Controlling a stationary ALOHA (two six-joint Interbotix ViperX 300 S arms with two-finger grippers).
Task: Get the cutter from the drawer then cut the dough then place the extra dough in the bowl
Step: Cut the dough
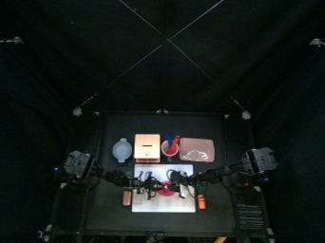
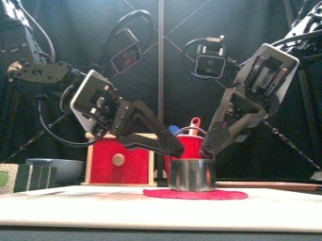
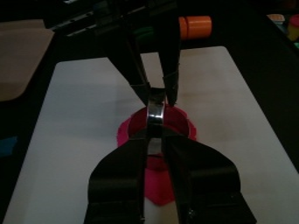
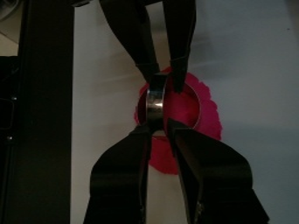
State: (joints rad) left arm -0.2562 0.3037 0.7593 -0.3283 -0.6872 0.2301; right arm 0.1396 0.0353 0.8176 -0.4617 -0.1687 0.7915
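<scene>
Black curtains ring a small black table (image 1: pixel 108 204), where a smooth white cutting board (image 1: pixel 159 202) lies near the front. On it, a flat, ragged-edged red dough (image 2: pixel 233 195) carries the round, shiny metal cutter (image 2: pixel 191 175), standing upright. The left gripper (image 3: pixel 156 138) pinches its thin left wall and the right gripper (image 4: pixel 156 125) its right wall.

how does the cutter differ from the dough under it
The cutter is shiny metal with upright walls; the dough is a flat red disc. The dough is wider and shows past the cutter on both sides. The left gripper and right gripper each pinch the cutter's rim; nothing holds the dough, which lies on the white board. Both are round.
</scene>
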